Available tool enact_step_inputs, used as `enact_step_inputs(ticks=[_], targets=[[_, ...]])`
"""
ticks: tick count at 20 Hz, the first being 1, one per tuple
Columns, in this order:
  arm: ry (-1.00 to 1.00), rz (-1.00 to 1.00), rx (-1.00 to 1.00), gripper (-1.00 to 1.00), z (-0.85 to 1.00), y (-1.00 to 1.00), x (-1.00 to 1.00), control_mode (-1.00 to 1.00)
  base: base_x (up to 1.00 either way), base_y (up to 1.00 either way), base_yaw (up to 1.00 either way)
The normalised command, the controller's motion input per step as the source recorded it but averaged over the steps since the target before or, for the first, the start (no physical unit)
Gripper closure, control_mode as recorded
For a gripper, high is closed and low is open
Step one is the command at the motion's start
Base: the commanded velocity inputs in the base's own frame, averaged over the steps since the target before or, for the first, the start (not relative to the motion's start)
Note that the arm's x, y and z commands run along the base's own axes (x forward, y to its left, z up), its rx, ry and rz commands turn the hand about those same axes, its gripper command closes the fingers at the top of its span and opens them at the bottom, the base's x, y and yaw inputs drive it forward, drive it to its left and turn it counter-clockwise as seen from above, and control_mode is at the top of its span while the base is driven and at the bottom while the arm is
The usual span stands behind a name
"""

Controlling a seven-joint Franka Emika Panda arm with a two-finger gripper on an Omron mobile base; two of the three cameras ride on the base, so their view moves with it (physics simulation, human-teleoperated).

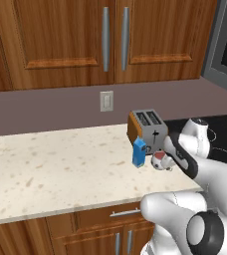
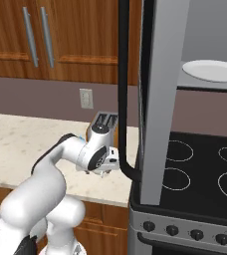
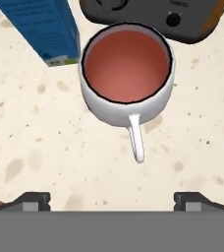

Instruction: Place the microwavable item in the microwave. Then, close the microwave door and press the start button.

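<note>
The small white mug point(image 3: 127, 74) with a reddish inside stands upright on the speckled counter, its loop handle point(image 3: 136, 140) pointing toward my hand. In the left base view the mug point(image 1: 159, 160) sits just in front of the toaster, right of the blue carton. My gripper point(image 3: 114, 199) hovers over it, open, fingers wide apart and touching nothing; it also appears beside the mug point(image 1: 167, 163). The microwave point(image 2: 210, 45) hangs above the stove with its inside exposed. Its door point(image 2: 158, 99) is swung out, seen edge-on, with the black bar handle point(image 2: 123, 89) close to my wrist.
A silver-and-brown toaster point(image 1: 146, 127) and a blue carton point(image 1: 139, 152) crowd the mug from behind and the left. A white plate point(image 2: 211, 70) lies inside the microwave. A black stovetop point(image 2: 200, 174) lies to the right. Wooden cabinets point(image 1: 85, 40) hang above the counter point(image 1: 51, 169).
</note>
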Motion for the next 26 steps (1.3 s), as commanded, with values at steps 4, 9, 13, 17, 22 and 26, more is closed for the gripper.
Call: enact_step_inputs(ticks=[4, 9, 13, 17, 22, 26], targets=[[0.00, 0.00, -0.01, -1.00, -0.18, 0.00, 0.16, -1.00, 0.00, 0.00, 0.00], [0.00, 0.00, -0.01, -1.00, -0.22, 0.00, 0.14, -1.00, 0.00, 0.00, 0.00], [0.00, 0.00, 0.00, -1.00, -0.23, 0.00, 0.21, -1.00, 0.00, 0.00, 0.00], [0.00, 0.00, 0.00, -1.00, -0.20, 0.00, 0.09, -1.00, 0.00, 0.00, 0.00], [0.00, 0.00, 0.00, -1.00, -0.19, 0.00, 0.12, -1.00, 0.00, 0.00, 0.00], [0.00, 0.00, 0.00, -1.00, -0.14, 0.00, 0.12, -1.00, 0.00, 0.00, 0.00]])
